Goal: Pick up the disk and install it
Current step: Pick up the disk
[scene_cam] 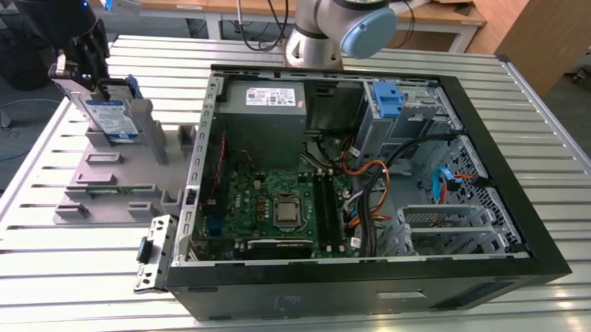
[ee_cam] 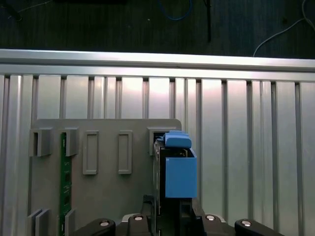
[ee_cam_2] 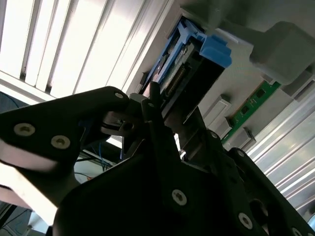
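Disk (scene_cam: pixel 109 114) and pincer (scene_cam: pixel 76 69) meet at the upper left of the exterior view. There we see the disk standing upright in a slot of the grey holder (scene_cam: pixel 120 173). Its labelled face is toward the camera and its blue carrier runs along its edges. The black pincer sits right at its upper end. This view also gives us the wider scene: the slatted metal desk (scene_cam: pixel 74 277) and the open computer case (scene_cam: pixel 369 273) filling the centre and right of the frame. Inside the case, a grey power supply (scene_cam: pixel 263 100) and a bare blue bracket (scene_cam: pixel 389 97) lie toward the top of the frame. The arm (scene_cam: pixel 333 31) rises behind the case at top centre.

The first wrist view turns the disk (ee_cam: pixel 179 172) edge-on, so we lose the label and see mostly the blue carrier end. It shows the holder's row of empty slots and a green memory stick (ee_cam: pixel 63 182) standing well apart from the disk.

The second wrist view looks along the pincer (ee_cam_2: pixel 157 110) body, with the disk's (ee_cam_2: pixel 194 81) dark end and connector close against it.

We cannot tell from any view whether the pincer is clamped on the disk or merely beside it.
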`<state>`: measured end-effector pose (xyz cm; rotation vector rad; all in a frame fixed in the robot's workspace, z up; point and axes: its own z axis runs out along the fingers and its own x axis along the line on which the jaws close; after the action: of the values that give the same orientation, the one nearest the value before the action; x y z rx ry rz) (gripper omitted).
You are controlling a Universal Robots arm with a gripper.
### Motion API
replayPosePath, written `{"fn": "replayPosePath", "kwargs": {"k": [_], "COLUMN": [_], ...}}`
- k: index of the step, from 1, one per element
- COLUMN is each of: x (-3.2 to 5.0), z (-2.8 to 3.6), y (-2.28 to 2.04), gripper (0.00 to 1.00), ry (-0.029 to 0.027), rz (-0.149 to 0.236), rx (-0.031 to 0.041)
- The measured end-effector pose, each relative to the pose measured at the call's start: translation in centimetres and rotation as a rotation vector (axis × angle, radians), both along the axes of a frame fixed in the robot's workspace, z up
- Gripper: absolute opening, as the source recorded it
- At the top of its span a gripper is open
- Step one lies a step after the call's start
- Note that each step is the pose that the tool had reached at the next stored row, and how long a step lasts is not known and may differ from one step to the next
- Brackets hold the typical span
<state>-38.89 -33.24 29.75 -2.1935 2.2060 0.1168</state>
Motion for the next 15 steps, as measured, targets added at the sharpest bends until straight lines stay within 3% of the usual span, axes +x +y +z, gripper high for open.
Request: {"fn": "replayPosePath", "kwargs": {"k": [1, 8, 10, 13, 15], "x": [0.00, 0.00, 0.00, 0.00, 0.00], "z": [0.00, -0.02, -0.03, -0.02, -0.02], "y": [0.00, 0.00, 0.01, 0.00, 0.00], "gripper": [0.35, 0.35, 0.35, 0.35, 0.35], "ry": [0.0001, 0.0001, -0.0003, -0.0001, -0.0002], "rz": [0.000, 0.000, 0.000, 0.000, 0.000], "rx": [-0.0001, -0.0006, -0.0109, -0.0352, -0.0436]}}
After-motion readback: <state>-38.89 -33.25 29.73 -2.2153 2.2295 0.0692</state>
